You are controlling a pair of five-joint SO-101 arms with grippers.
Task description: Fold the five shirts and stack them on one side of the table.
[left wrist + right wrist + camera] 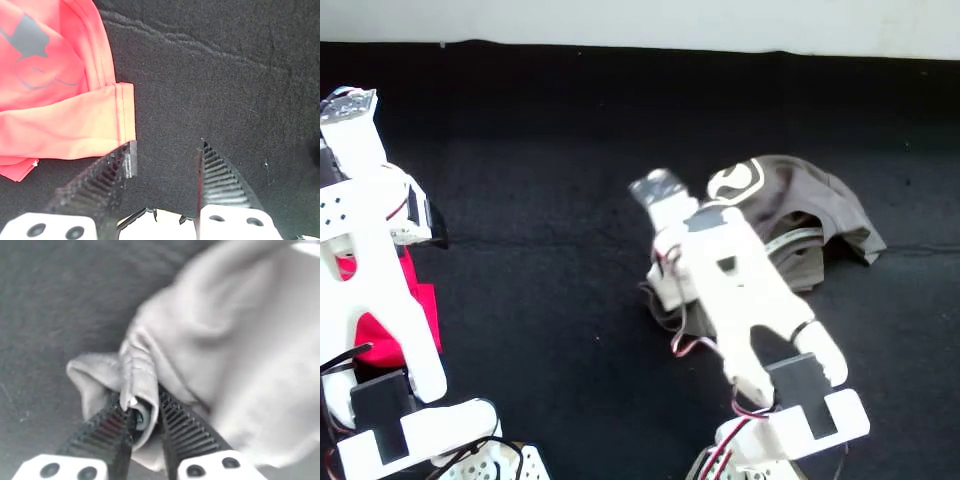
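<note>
A grey shirt [800, 205] with a white print lies crumpled right of the table's middle. My right gripper [145, 412] is shut on a bunched fold of the grey shirt [210, 340], the cloth pinched between its ribbed fingers. In the high view that arm stands over the shirt's near left part. A folded red shirt [415, 300] lies at the table's left, partly under my left arm. My left gripper [167, 150] hangs open well above the black cloth, with the red shirt [55, 95] beside one fingertip and nothing between the fingers.
The table is covered in black cloth [550, 150], with a wrinkle line [190, 42] running past the red shirt. A white wall [720, 20] runs behind the far edge. Both arm bases stand at the near edge.
</note>
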